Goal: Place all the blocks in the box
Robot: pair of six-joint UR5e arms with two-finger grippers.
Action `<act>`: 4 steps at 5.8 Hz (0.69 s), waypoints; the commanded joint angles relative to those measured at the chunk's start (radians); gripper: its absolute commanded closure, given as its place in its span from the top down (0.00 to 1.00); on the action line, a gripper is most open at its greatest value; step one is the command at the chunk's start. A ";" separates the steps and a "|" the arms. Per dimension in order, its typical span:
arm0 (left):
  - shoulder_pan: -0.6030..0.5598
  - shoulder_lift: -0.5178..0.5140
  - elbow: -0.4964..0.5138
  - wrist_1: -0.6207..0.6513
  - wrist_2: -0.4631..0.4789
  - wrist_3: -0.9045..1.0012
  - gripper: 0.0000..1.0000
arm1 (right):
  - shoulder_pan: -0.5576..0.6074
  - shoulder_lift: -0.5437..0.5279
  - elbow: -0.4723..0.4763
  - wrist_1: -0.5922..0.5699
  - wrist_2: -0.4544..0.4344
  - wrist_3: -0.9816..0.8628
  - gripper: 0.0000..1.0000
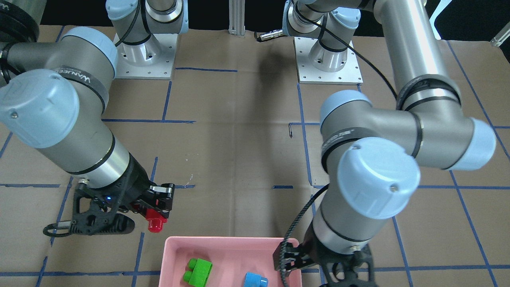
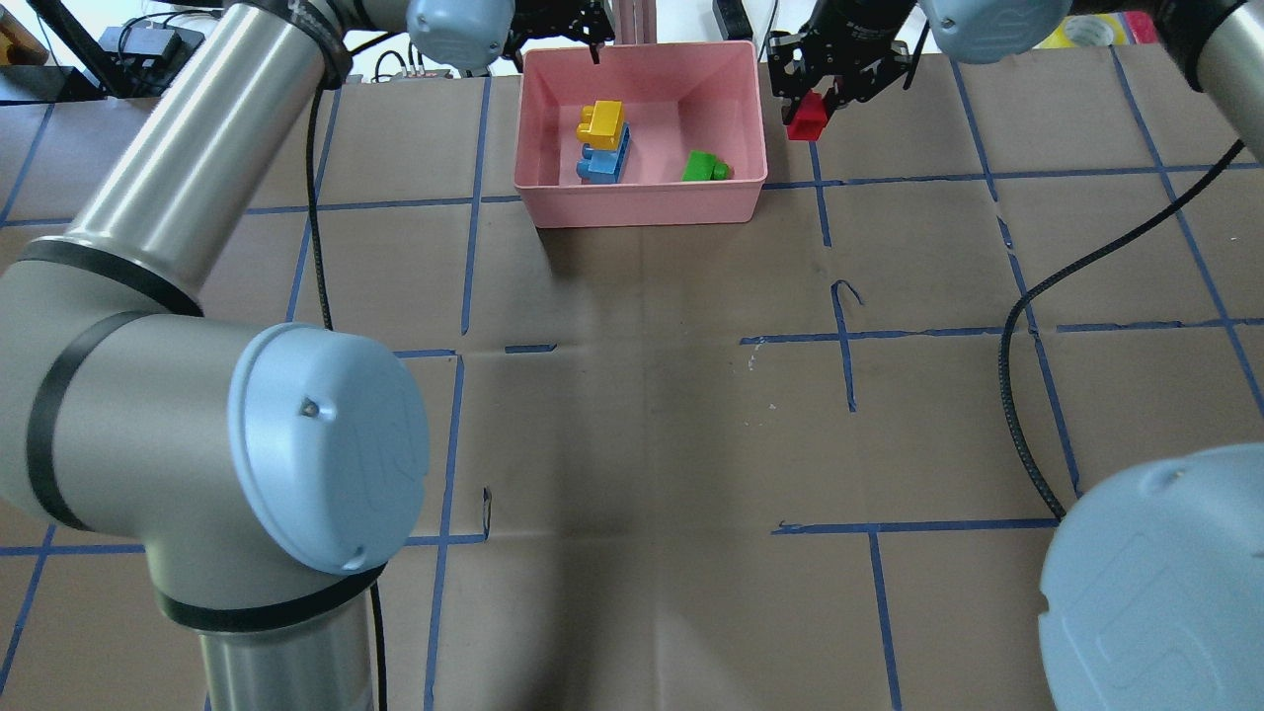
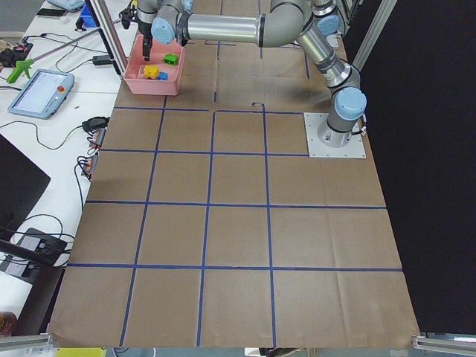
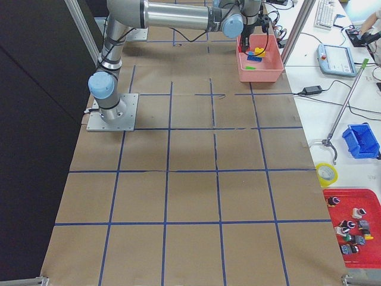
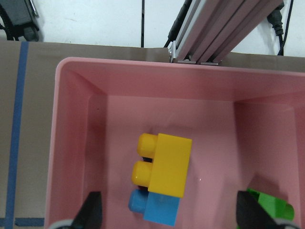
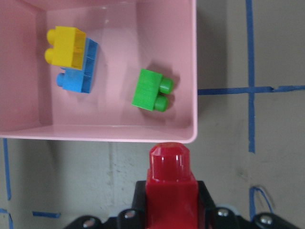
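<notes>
The box (image 2: pixel 642 205) sits at the far edge of the table from the robot, between the two grippers. Three blocks lie inside it. The yellow block (image 2: pixel 601 123) rests partly on top of the light blue block (image 2: pixel 604 163) and hides part of that block's upper face. The green block (image 2: pixel 703 166) lies on its side, apart from the other two and near the wall on the robot's right. The red block (image 2: pixel 808 117) is outside the box, just beside that same wall. It is pinched between the fingers of the right gripper (image 2: pixel 812 104). In the right wrist view only its top stud and upper body show, and the rest is buried in the jaws. The red block does not touch the table. The left gripper (image 5: pixel 171 212) hangs over the box with its fingers (image 5: pixel 90 212) spread wide and nothing between them; only the fingertips enter the left wrist view. The front-facing view cuts off the box at its lower edge, so the yellow block falls outside it. In both side views the blocks are too small for detail.
</notes>
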 commanded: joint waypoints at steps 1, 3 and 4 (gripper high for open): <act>0.048 0.175 -0.151 -0.145 0.001 0.018 0.99 | 0.089 0.156 -0.199 -0.003 0.028 0.104 0.10; 0.052 0.387 -0.484 -0.141 0.135 0.008 0.98 | 0.150 0.320 -0.345 -0.067 0.063 0.146 0.10; 0.050 0.470 -0.584 -0.164 0.130 0.011 0.98 | 0.165 0.370 -0.383 -0.082 0.063 0.144 0.36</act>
